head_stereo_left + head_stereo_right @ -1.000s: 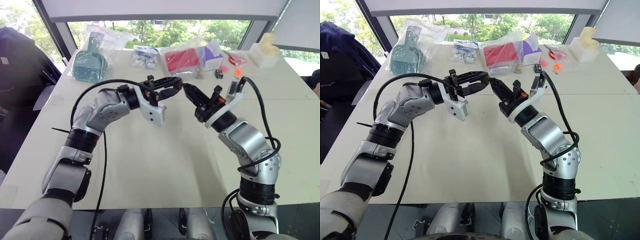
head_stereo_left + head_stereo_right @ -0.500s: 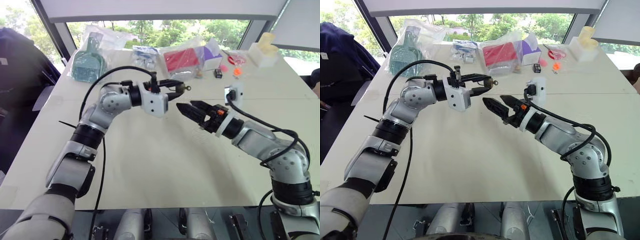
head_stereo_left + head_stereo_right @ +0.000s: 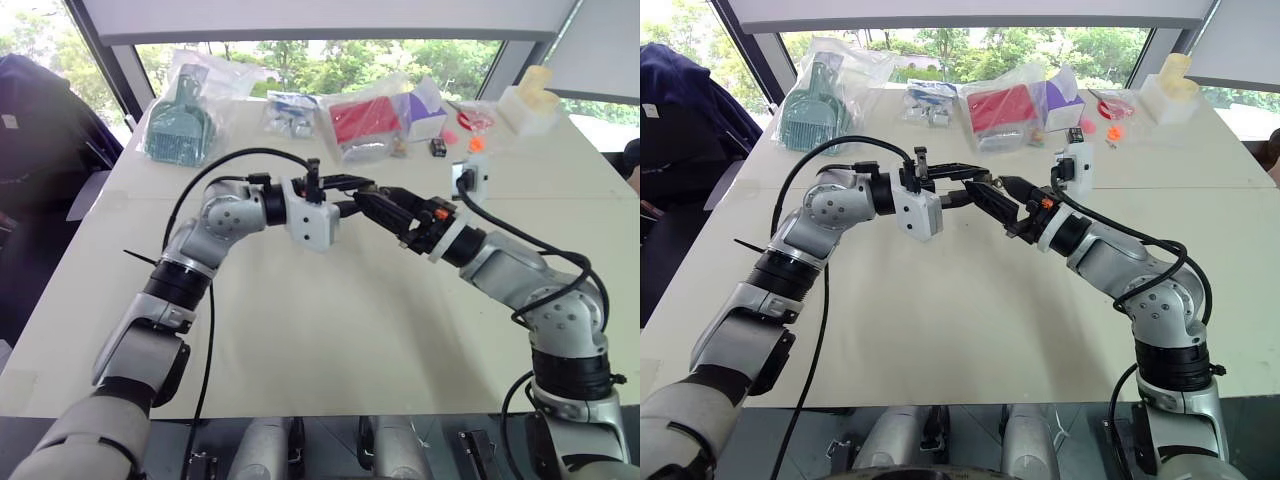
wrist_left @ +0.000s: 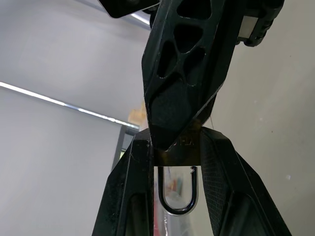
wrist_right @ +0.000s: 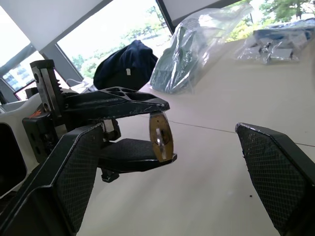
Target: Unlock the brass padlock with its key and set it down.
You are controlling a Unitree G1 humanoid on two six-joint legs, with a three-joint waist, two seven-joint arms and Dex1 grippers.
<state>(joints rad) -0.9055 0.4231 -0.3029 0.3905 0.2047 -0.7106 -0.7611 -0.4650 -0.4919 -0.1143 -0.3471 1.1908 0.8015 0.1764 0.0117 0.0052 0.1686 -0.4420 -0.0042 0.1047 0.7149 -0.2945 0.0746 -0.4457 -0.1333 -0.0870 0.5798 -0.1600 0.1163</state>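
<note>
Along the far edge of the table (image 3: 330, 340) you see several clear plastic bags. One bag (image 3: 185, 110) holds a teal ribbed item, one (image 3: 365, 122) holds a red block, and a smaller one (image 3: 290, 112) holds small pale parts that cannot be identified. A white tray (image 3: 527, 100) at the far right corner carries a pale yellow object.

The brass padlock (image 5: 161, 136) is off the table, clamped between the tips of the left gripper (image 3: 358, 190) over the middle of the table. In the left wrist view the two fingers (image 4: 130, 196) press on the padlock body with the silvery shackle (image 4: 177, 194) looping back between them.

The right gripper (image 3: 378, 203) has its fingers spread wide, one finger (image 5: 69, 172) on each side of the padlock, not touching it. Its tips meet the left gripper's tips in the head views.

In the left wrist view a right finger covers most of the padlock body. You cannot make out a key in any view. The small black and orange items (image 3: 455, 140) near the far edge are too small to identify.
</note>
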